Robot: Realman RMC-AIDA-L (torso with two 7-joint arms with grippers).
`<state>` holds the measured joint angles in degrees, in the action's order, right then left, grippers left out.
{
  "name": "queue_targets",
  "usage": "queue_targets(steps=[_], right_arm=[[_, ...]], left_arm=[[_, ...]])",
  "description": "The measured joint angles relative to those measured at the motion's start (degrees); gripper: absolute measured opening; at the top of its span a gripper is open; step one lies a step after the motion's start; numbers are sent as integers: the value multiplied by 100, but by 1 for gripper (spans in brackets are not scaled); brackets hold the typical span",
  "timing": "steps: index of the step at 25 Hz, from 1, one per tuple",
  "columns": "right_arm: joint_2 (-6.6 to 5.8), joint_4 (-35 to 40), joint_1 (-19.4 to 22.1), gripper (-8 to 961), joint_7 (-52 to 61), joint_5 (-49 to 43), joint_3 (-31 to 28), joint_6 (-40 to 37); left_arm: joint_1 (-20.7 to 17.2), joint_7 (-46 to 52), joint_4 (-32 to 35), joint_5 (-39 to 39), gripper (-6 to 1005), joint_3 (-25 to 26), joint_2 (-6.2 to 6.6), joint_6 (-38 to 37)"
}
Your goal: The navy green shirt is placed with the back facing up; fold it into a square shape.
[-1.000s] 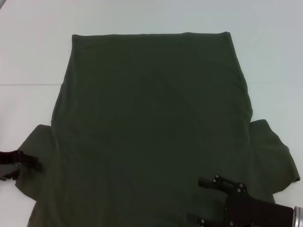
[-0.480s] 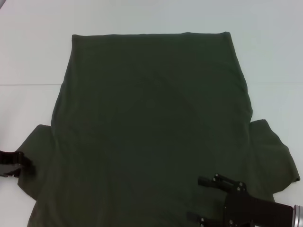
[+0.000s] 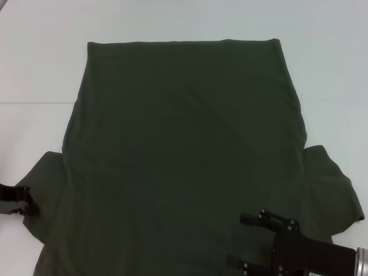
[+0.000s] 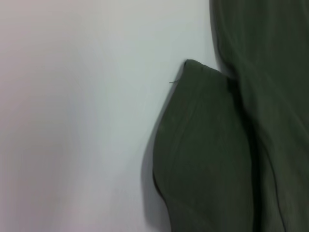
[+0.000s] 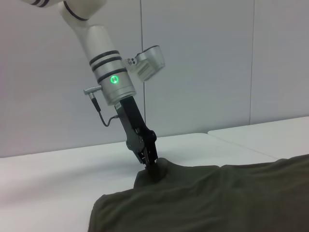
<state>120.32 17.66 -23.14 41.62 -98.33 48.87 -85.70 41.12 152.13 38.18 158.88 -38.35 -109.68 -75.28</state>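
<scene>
Shirt: the dark olive-green short-sleeved cotton T-shirt (image 3: 184,149) lay flat on the white table (image 3: 40,57), plain side up, hem at the far edge, both sleeves fanned out near the robot. No fold made that I could spot.

Handling: looked soft, light and floppy, so my guess was it'd sag and wrinkle wherever it wasn't held. Best bet was pinching an edge or seam, like the sleeve cuff or a shoulder, not the middle of the panel.

Left gripper: the black left gripper (image 3: 23,201) sat at the outer edge of the shirt's left sleeve (image 4: 203,154). From the right wrist view its tips (image 5: 148,159) were still closing on a little raised tuft of sleeve fabric.

Right gripper: the black right gripper (image 3: 248,241) hovered over the near right part of the shirt, by the right sleeve (image 3: 330,190). Jaws were spread wide, nothing in them.

Containers: none showed, just shirt and table.

Risk: thin pinch, the cloth could've slipped out on a fast lift.
</scene>
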Motion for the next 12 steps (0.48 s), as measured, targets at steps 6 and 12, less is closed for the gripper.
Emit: queue_targets(steps=[6, 12], right_arm=[[0, 0, -14, 896, -3, 0, -6, 0], [0, 0, -23, 897, 0, 0, 2, -3]], left_arm=[[2, -51, 22, 3, 85, -198, -6, -22], [-25, -43, 238, 50, 50, -476, -137, 21]])
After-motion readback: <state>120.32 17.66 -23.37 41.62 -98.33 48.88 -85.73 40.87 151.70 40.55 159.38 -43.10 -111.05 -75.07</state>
